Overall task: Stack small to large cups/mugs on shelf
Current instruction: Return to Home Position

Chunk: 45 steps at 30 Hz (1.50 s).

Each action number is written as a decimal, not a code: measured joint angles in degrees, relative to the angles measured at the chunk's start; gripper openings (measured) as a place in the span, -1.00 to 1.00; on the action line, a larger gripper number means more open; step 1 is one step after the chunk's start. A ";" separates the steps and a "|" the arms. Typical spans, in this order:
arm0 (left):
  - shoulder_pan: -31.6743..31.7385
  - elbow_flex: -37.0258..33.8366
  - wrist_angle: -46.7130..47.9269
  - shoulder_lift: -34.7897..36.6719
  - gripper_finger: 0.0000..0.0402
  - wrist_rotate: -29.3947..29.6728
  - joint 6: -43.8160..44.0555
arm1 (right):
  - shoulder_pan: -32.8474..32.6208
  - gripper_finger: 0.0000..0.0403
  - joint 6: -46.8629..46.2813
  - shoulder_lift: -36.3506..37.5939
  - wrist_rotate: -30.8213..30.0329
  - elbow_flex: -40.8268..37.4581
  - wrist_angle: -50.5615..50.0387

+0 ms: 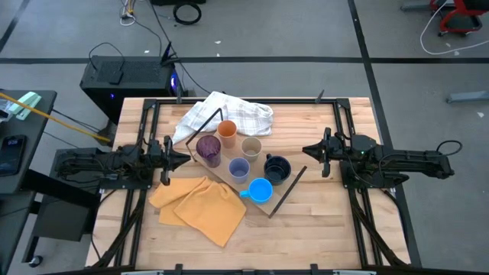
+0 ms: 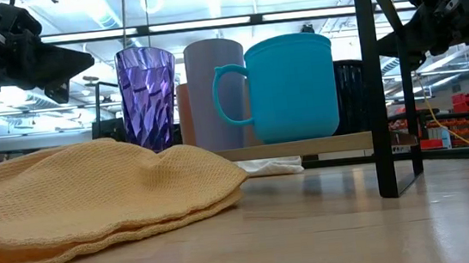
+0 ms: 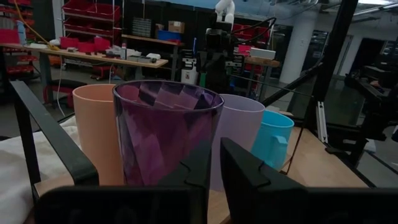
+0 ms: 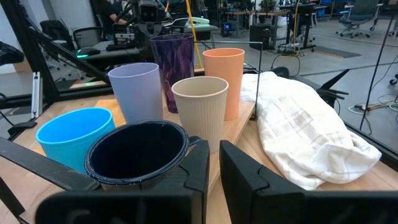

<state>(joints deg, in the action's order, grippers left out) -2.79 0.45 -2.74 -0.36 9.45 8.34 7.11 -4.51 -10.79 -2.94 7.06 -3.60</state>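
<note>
Six cups [image 1: 238, 169] stand on the shelf [image 2: 305, 147], between the left pincer [image 1: 177, 157] and right pincer [image 1: 309, 153]. Both pincers are clenched and empty. Stacking isn't finished; the cups still stand separately.

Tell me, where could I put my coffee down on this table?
Bare table lies along the near edge, between the yellow cloth and the right arm. The middle is crowded: six cups on the shelf, white cloth behind, left gripper and right gripper flanking.
</note>
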 joint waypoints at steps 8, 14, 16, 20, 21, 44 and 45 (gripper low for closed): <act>0.00 0.00 -0.09 0.00 -0.85 0.02 0.00 | 0.01 -0.77 0.00 0.00 0.00 0.00 -0.01; 0.00 0.00 -0.17 0.00 -0.86 0.09 0.02 | 0.01 -0.77 0.00 0.00 0.00 0.00 0.00; 0.00 0.00 -0.20 0.00 -0.84 0.09 0.01 | -0.01 -0.77 0.01 0.00 0.00 0.00 0.00; 0.00 0.00 -0.24 0.00 -0.81 0.08 0.02 | -0.01 -0.77 0.01 0.00 0.00 -0.01 -0.01; -0.02 0.00 -0.26 0.00 -0.80 0.08 0.02 | -0.01 -0.77 0.00 0.00 0.00 -0.01 0.00; -0.02 0.00 -0.33 0.00 -0.82 -0.02 0.02 | -0.17 -0.77 3.40 0.02 10.26 0.01 17.44; -0.02 0.00 -0.35 0.00 -0.81 -0.02 0.02 | -0.17 -0.77 3.55 0.02 10.91 0.03 18.36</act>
<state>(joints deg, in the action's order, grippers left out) -2.80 0.45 -3.09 -0.36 9.43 8.36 6.94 -0.97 -10.76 7.97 7.10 14.77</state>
